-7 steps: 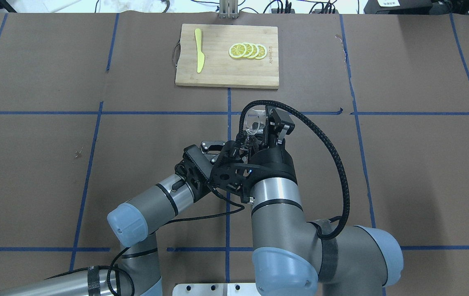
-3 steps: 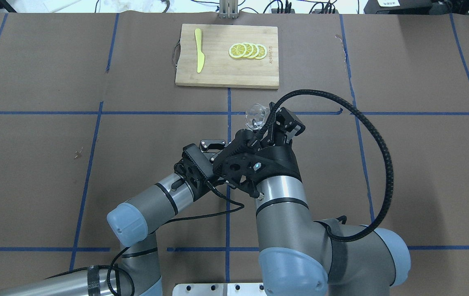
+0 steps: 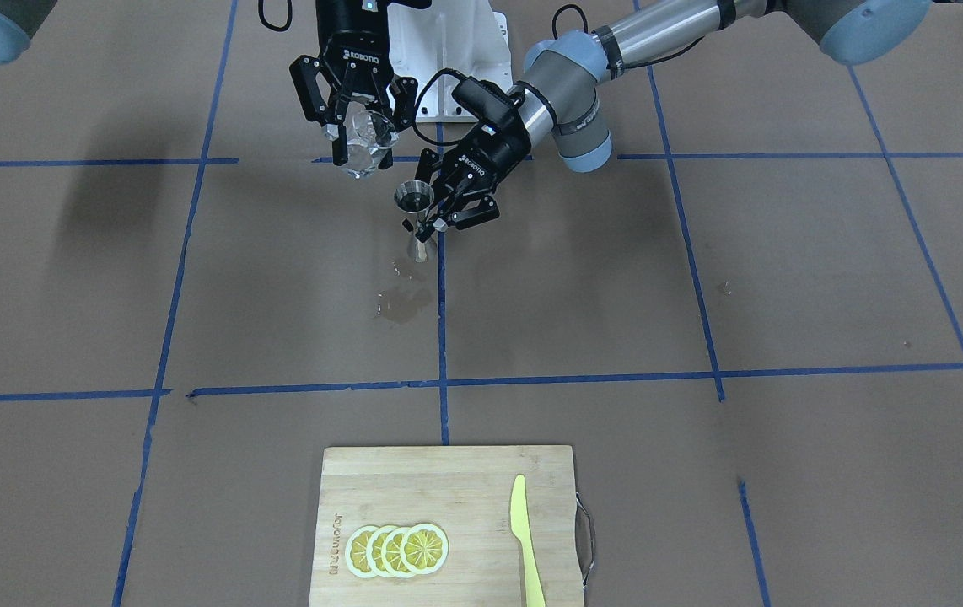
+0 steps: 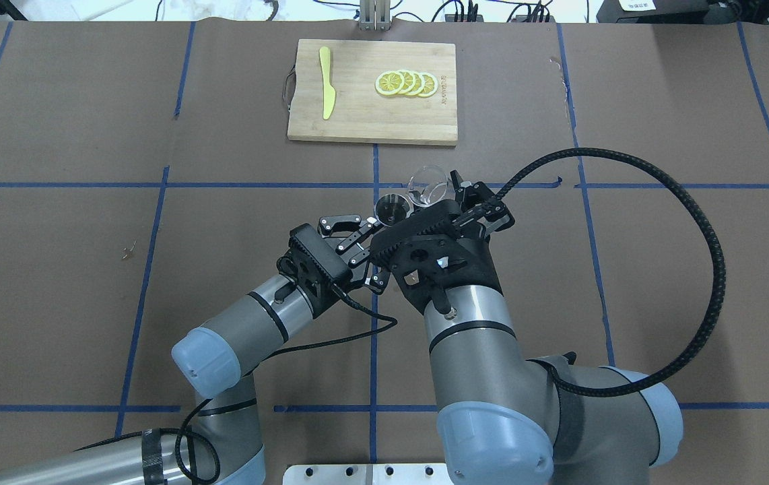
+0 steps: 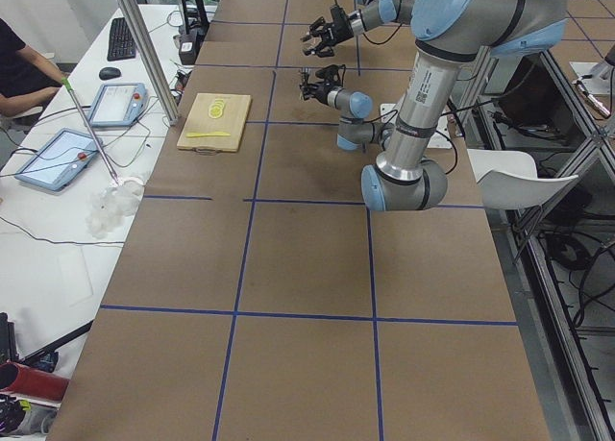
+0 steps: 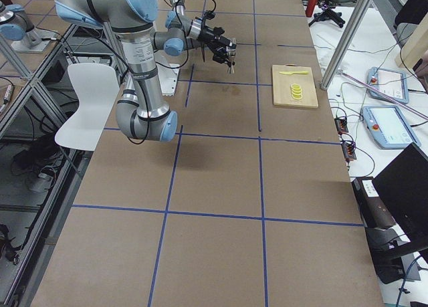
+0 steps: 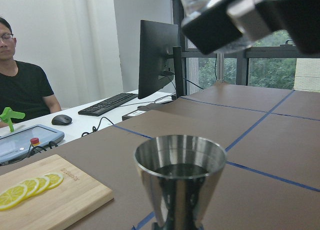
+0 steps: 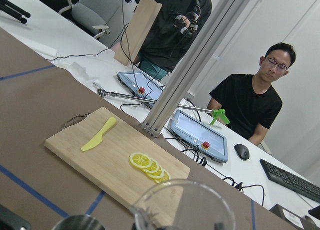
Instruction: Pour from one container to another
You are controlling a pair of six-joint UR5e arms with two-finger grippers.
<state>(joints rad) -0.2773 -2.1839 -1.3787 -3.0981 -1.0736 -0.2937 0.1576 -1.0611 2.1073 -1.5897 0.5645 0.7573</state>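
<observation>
Two grips on: my right fingers (image 3: 361, 126) clench the light, slick, breakable glass cup (image 3: 366, 145) by its wall, raised just beside the stiff, tippy steel jigger (image 3: 415, 201), which my left fingers (image 3: 431, 222) clamp at its waist above the tabletop (image 3: 616, 295).

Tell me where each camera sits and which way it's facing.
Front: across the table, facing the robot, steeply down; left gripper gripping jigger, right gripper holding cup.
Overhead: behind the robot, looking forward; left arm, right arm.
Exterior left: table's left end; left arm near.
Exterior right: opposite end; right arm near.
Left wrist: low, at jigger; right gripper above.
Right wrist: over cup's rim toward board.
Both wrists show the board.
</observation>
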